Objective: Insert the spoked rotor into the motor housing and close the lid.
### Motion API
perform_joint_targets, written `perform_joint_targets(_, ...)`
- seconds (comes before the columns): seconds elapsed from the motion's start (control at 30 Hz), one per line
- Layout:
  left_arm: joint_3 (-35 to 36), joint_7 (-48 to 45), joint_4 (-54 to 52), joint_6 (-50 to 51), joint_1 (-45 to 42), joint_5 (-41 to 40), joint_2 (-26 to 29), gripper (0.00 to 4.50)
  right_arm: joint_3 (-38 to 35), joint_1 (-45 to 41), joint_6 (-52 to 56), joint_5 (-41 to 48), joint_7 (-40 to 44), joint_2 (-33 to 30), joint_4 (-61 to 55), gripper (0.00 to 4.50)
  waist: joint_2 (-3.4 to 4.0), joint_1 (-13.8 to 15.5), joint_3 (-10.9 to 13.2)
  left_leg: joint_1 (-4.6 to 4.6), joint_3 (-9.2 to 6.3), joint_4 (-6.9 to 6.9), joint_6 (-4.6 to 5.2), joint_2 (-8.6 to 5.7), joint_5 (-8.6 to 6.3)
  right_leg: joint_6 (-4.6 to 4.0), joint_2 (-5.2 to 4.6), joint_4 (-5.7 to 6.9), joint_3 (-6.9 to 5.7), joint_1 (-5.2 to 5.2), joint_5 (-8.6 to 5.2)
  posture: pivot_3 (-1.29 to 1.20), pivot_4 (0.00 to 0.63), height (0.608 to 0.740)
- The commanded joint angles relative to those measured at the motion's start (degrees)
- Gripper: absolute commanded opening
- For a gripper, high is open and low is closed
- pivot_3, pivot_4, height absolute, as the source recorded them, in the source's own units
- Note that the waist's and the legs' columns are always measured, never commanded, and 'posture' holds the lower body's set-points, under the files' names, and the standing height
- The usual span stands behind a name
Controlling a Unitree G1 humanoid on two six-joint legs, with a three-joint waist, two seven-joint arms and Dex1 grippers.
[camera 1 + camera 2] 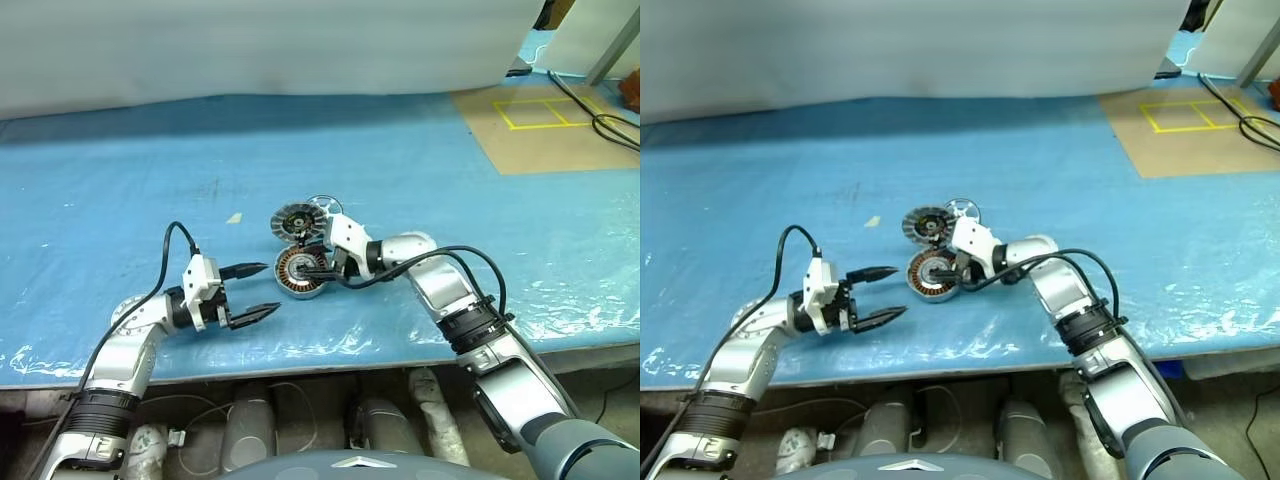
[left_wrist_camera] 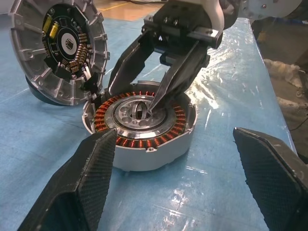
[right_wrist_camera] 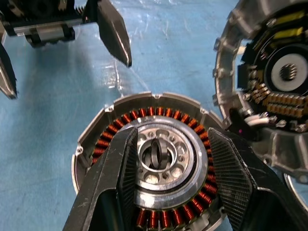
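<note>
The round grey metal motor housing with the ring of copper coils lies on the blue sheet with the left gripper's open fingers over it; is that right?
Not quite: it is the right gripper that stands open over the motor housing, as the left wrist view shows. The left gripper is open too, but stands apart from it. The rest holds.

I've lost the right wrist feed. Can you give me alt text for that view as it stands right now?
The right gripper hangs open over the motor housing, a finger on each side of the silver hub sitting inside the copper coil ring. Beside the housing, the lid leans with its circuit-board face showing, and the open left gripper faces in across the blue sheet.
</note>
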Motion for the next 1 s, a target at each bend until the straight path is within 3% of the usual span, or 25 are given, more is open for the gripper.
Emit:
perform_joint_targets(0.03, 0.4, -0.4, -0.7, -1.2, -0.3, -0.2, 0.4, 4.08, -2.1, -0.9, 0.5, 3.2, 0.8, 0.5, -2.9, 1.82, 0.0, 0.0, 0.0, -0.01, 0.0, 0.0, 0.0, 0.0, 0.0, 0.0, 0.0, 0.0, 0.0, -0.01, 0.0, 0.0, 0.15, 0.74)
perform_joint_targets(0.2, 0.5, -0.4, -0.7, -1.3, -0.2, -0.2, 0.4, 4.08, -1.4, 0.0, 1.9, 4.1, 2.4, -0.1, -3.5, 0.13, 0.0, 0.0, 0.0, -0.01, 0.0, 0.0, 0.0, 0.0, 0.0, 0.0, 0.0, 0.0, 0.0, -0.01, 0.0, 0.0, 0.15, 0.74)
perform_joint_targets(0.23, 0.5, -0.4, -0.7, -1.3, -0.2, -0.2, 0.4, 4.08, -1.2, 0.0, 2.3, 4.0, 2.7, -0.2, -3.4, 0.06, 0.0, 0.0, 0.0, -0.01, 0.0, 0.0, 0.0, 0.0, 0.0, 0.0, 0.0, 0.0, 0.0, -0.01, 0.0, 0.0, 0.15, 0.74)
perform_joint_targets(1.0, 0.5, -0.3, -0.3, -1.9, -0.1, 0.0, 0.2, 4.08, 1.5, -0.5, 1.2, -0.9, 0.5, 0.0, 0.9, 0.06, 0.0, 0.0, 0.0, 0.0, 0.01, -0.02, -0.01, 0.0, 0.0, -0.01, -0.01, 0.0, 0.01, -0.02, -0.01, 0.0, 0.15, 0.74)
